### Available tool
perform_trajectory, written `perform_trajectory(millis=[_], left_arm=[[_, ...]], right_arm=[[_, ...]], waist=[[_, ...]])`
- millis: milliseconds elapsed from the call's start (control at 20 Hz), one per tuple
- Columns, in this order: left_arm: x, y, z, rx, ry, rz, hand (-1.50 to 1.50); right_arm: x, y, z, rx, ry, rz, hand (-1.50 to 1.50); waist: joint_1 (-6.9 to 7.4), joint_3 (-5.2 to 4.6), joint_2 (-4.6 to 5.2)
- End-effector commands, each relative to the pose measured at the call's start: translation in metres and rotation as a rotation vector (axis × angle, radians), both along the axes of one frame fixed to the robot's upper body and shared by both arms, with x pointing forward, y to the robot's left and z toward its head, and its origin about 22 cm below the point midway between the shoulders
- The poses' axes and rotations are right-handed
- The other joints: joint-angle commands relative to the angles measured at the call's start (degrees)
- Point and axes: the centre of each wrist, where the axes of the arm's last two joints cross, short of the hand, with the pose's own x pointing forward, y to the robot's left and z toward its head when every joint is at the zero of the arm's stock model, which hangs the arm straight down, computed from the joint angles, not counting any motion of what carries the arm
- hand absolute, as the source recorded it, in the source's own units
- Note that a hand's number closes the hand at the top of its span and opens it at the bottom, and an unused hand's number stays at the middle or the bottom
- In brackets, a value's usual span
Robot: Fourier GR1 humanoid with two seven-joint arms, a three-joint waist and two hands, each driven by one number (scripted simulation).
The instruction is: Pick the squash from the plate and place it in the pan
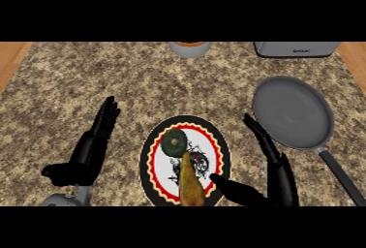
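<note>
Squash (188, 181) lies on the plate (219, 145). Right robot hand (268, 181) flanks it, fingers spread apart, positioned to grasp; left robot hand (89, 150) rests open on the worktop (107, 72); pan (293, 111) awaits.

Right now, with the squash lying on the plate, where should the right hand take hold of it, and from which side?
Grip the squash around its long tan neck, coming from its right side, where the open right hand already sits. The neck is narrow and runs toward the plate's near edge, so fingers could likely close across it; the round dark green end looks too wide.
</note>
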Motion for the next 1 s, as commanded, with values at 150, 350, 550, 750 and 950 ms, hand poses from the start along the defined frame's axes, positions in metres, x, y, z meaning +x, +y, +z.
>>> perform_trajectory(millis=[150,350,550,750,950], left_arm=[[-0.001,-0.024,-0.009,-0.005,0.027,-0.044,0.00],[0.004,-0.010,-0.008,-0.006,0.009,-0.032,0.00],[0.010,-0.012,-0.001,0.005,-0.001,-0.035,0.00],[0.000,-0.020,-0.002,-0.004,-0.009,-0.044,0.00],[0.013,0.004,0.003,-0.006,0.003,-0.036,0.00]], right_arm=[[0.022,0.023,0.041,-0.241,0.136,0.017,-1.50],[0.027,0.046,0.049,-0.356,0.278,0.047,-1.50],[0.053,0.072,0.051,-0.550,0.423,0.083,-1.50],[0.064,0.098,0.039,-0.679,0.520,0.148,-1.50],[0.061,0.129,0.035,-0.773,0.577,0.138,-1.50]], waist=[[1.44,-0.05,0.20],[1.55,0.04,0.23],[2.41,0.03,0.39],[2.44,0.12,0.43],[1.63,0.14,0.30]])
